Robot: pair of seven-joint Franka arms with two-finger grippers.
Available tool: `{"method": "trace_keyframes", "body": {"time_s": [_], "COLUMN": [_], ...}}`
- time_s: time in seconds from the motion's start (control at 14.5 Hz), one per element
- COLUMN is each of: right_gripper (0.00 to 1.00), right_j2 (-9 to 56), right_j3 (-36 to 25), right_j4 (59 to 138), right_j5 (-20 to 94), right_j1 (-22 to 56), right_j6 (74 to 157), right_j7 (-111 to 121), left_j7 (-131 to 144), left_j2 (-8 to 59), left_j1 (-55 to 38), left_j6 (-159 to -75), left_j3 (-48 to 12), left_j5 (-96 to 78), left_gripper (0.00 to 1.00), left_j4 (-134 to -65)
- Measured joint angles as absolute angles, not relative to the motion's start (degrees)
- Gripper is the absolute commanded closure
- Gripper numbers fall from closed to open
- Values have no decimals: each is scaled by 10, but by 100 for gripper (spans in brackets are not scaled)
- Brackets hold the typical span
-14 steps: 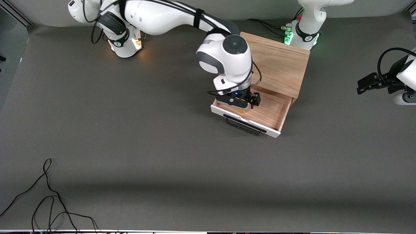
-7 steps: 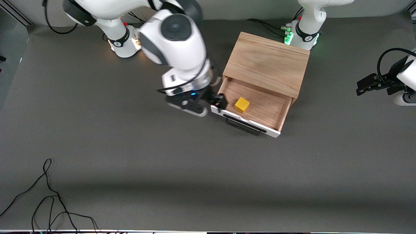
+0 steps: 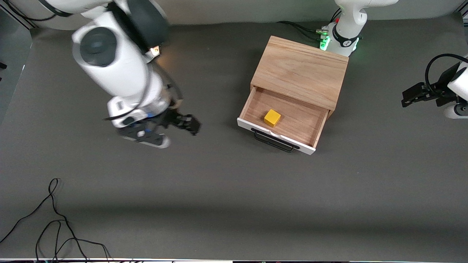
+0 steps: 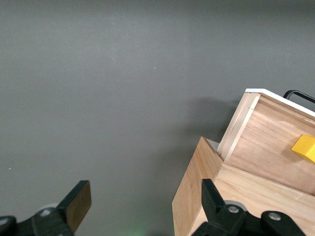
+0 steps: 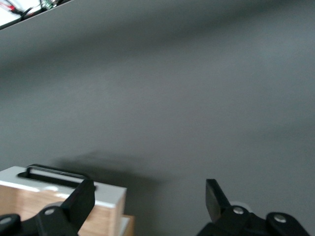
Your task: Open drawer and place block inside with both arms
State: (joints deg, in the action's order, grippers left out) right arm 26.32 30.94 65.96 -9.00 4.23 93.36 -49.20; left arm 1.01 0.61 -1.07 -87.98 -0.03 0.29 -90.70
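Note:
The drawer point(image 3: 289, 122) stands pulled open from the light oak box point(image 3: 301, 71), white front and black handle point(image 3: 274, 140) toward the front camera. The yellow block point(image 3: 272, 118) lies on the drawer's wooden floor, touched by no gripper. My right gripper point(image 3: 182, 125) is open and empty, up over bare table toward the right arm's end, well apart from the drawer. Its wrist view point(image 5: 147, 196) shows the drawer's white front point(image 5: 59, 189). My left gripper point(image 3: 407, 95) is open and empty and waits at the left arm's end. Its wrist view point(image 4: 145, 199) shows the drawer point(image 4: 266, 142) and block point(image 4: 305, 147).
The table point(image 3: 234, 190) is covered in a dark grey mat. Loose black cables point(image 3: 55, 219) lie at the corner nearest the front camera at the right arm's end. The left arm's green-lit base point(image 3: 338, 36) stands close against the box.
My right gripper has let go of the block in the drawer, risen and swung away toward the right arm's end. The block stays put. The left arm has not moved.

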Motion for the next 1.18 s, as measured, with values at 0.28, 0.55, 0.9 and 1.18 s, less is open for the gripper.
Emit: {"method": "trace_keyframes", "body": {"time_s": [0.28,0.55,0.9,1.18], "right_gripper": [0,0,0,0], "right_j2": [199,154,101,94], "right_j3": [200,93,50,45], "right_j4": [723,793,895,910], "right_j5": [-16,6,9,9], "right_j1": [0,-1,-1,1], "right_j6": [933,948,967,973], "right_j7": [-342,-233,-206,-182], "left_j7": [10,10,10,10], "left_j2": [6,6,6,6], "left_j1": [-11,-11,-11,-11], "left_j6": [-872,-867,-860,-859], "left_j3": [0,0,0,0], "left_j5": [3,3,4,4], "left_gripper": [0,0,0,0], "left_j4": [-907,-907,-907,-907]}}
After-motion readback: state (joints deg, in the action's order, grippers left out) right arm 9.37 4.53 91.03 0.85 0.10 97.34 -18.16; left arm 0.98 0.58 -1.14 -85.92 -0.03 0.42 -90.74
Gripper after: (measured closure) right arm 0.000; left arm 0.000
